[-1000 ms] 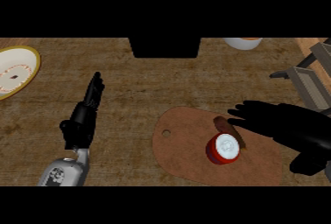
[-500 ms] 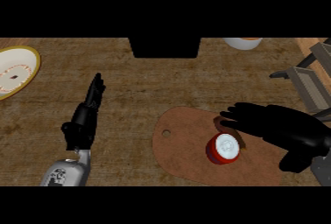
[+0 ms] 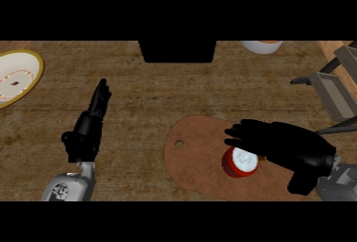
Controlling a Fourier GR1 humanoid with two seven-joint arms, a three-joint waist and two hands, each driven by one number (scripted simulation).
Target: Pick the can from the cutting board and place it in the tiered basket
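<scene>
With the right hand (image 3: 289, 146) hovering open-fingered just over the can (image 3: 240, 161) on the cutting board (image 3: 199, 158), a skewed closing could tip it.

left hand (image 3: 89, 130) open, fingers straight, right hand (image 3: 289, 146) spread

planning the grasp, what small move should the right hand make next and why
Probably lower the right hand a little and curl its fingers round the can. The hand hovers above the can's far right side with fingers spread, none wrapped round it, and the can stands upright on the cutting board.
</scene>
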